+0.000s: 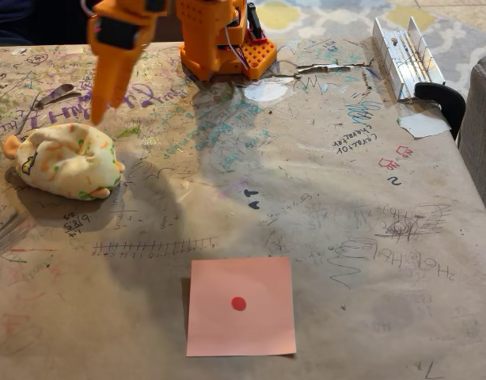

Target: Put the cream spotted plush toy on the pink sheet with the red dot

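the orange pincer (96,111) hangs at the ten o'clock part of the fixed view, its tip pointing down just above the upper edge of the cream spotted plush toy (67,161); whether it touches the plush, and whether its fingers are apart or together, i cannot tell from this angle. it holds nothing that shows. the plush lies on the tabletop (330,214) at nine o'clock, close to the left edge. the pink sheet with the red dot (241,305) lies flat at six o'clock, well apart from the plush, near the front edge. the tabletop is brown and covered in pen scribbles. the arm's orange base (223,39) stands at twelve o'clock, a metal bracket (405,55) at two o'clock, a white paper scrap (423,124) near the right edge. between plush and sheet lies bare scribbled surface.
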{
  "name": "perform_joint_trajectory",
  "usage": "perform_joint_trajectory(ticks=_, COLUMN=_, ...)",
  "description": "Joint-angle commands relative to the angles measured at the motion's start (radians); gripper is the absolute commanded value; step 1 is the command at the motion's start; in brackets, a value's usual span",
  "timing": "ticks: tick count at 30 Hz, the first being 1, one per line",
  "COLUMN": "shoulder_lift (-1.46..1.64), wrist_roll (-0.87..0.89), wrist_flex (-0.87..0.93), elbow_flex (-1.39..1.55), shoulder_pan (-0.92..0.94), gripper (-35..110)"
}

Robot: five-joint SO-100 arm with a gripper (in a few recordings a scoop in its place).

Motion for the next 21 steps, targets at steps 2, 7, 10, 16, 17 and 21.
perform_joint_trajectory(ticks=2, shoulder_lift=-0.052, wrist_roll=-0.041, wrist_flex=0.026, elbow_flex=-0.155, shoulder_pan=0.066, gripper=38)
perform_joint_trajectory(ticks=7, shoulder_lift=-0.071, wrist_roll=-0.038, wrist_flex=0.034, elbow_flex=-0.256, shoulder_pan=0.060, gripper=39)
perform_joint_trajectory(ticks=10, shoulder_lift=-0.137, wrist_roll=-0.028, wrist_flex=0.029, elbow_flex=-0.322, shoulder_pan=0.075, gripper=39)
perform_joint_trajectory(ticks=16, shoulder_lift=-0.313, wrist_roll=-0.055, wrist_flex=-0.048, elbow_flex=-0.379, shoulder_pan=0.153, gripper=39)
perform_joint_trajectory(ticks=17, shoulder_lift=-0.342, wrist_roll=-0.060, wrist_flex=-0.072, elbow_flex=-0.376, shoulder_pan=0.156, gripper=39)
perform_joint_trajectory(ticks=21, shoulder_lift=-0.431, wrist_roll=-0.080, wrist_flex=-0.110, elbow_flex=-0.413, shoulder_pan=0.138, gripper=38)
